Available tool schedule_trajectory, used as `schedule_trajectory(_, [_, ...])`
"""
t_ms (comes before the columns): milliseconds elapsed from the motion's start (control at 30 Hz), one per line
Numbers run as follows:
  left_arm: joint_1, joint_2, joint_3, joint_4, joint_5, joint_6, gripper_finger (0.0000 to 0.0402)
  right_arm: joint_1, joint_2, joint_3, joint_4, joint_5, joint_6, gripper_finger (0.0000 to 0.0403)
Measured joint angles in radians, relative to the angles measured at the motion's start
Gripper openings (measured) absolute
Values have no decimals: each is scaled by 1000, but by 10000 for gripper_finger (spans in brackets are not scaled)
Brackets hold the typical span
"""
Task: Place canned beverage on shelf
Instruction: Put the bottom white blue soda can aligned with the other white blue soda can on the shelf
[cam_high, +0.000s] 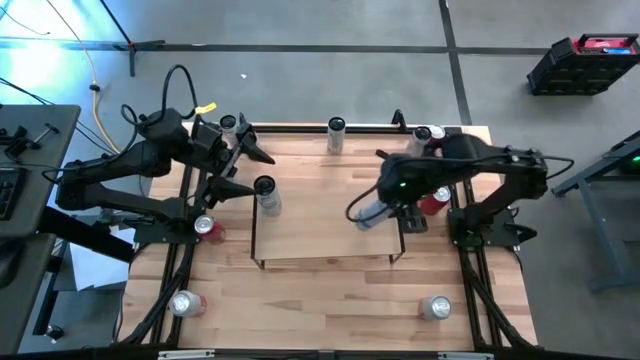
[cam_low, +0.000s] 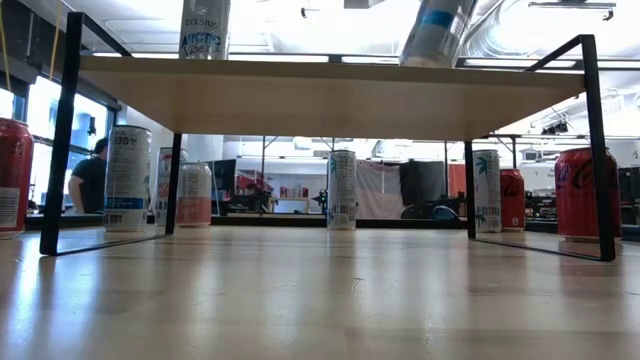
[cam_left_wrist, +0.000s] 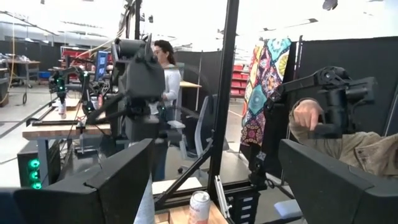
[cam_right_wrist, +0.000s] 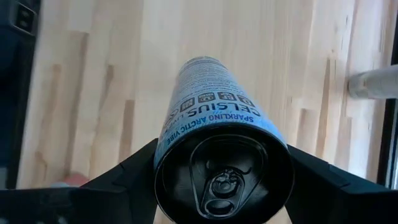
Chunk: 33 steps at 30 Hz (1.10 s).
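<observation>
Can (cam_right_wrist: 214, 134) clamped between right claw (cam_right_wrist: 221, 171) fingers, tilted over shelf (cam_high: 320, 235) right end; left claw (cam_high: 235, 165) released.

A black plastic crate (cam_high: 583, 63) is being left on the grey floor (cam_high: 330, 60). A bright patterned cloth (cam_left_wrist: 266, 93) is being hung up, and a yellow cable (cam_high: 95, 100) is being trailed nearby.

wood table (cam_high: 320, 300), shelf (cam_high: 320, 235), scattered cans (cam_high: 436, 307)
</observation>
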Motion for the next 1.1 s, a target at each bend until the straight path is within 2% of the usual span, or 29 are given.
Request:
schedule_trajectory(233, [-14,14,0,-7,15,61,337,0,-17,0,0,0,-1,255])
schedule_trajectory(467, [-175,125,1,148,8,150,337,-2,-20,0,-2,35,0,256])
schedule_trajectory(533, [-195,141,15,127,-32,163,337,-3,-27,0,-2,38,1,256])
schedule_trajectory(700, [-232,195,78,71,-227,120,337,-3,-28,0,-2,55,19,257])
schedule_trajectory(900, [-300,272,177,-16,-303,102,337,-3,-28,0,-3,55,19,257])
schedule_trajectory(1100, [-448,367,247,-104,-425,103,337,-1,-28,0,-2,55,18,257])
